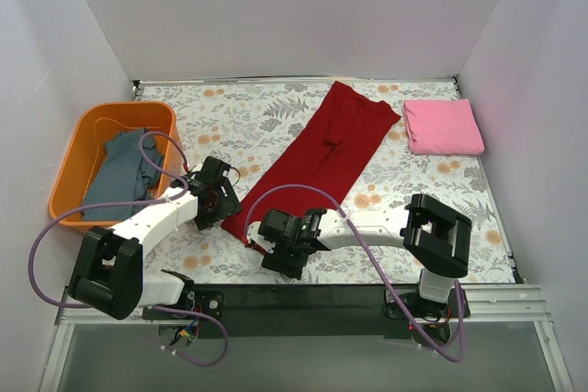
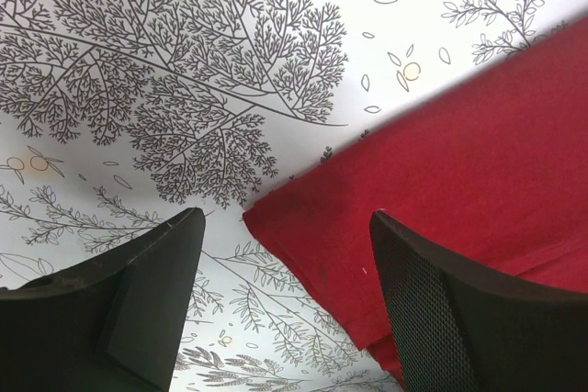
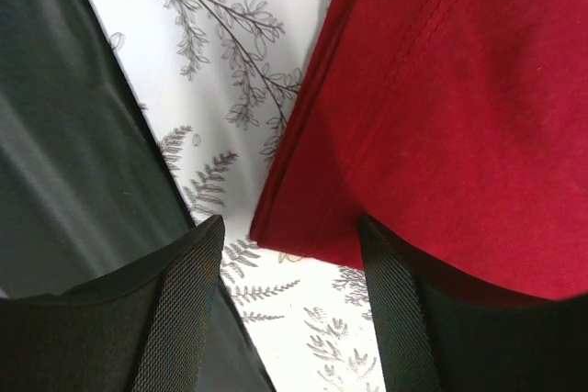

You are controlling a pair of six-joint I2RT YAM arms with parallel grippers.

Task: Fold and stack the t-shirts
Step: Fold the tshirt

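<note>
**Folding station: nothing gripped**

At far left, a crumpled grey-blue cloth t-shirt (image 1: 115, 176) is contained in the orange plastic basket (image 1: 66, 167) on the floral-clothed worktop (image 1: 239, 117). The left claw (image 2: 285, 227) is found partly open, with one near corner of the long-folded dark red cloth t-shirt (image 1: 331, 144) lying loose between its fingers. The right claw (image 3: 289, 227) is likewise open at the other near corner. A folded pink cloth t-shirt (image 1: 443, 126) is laid at far right.

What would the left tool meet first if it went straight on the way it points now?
The left tool points down at a corner of the dark red t-shirt, so probably that cloth first, then the tablecloth beneath.
</note>
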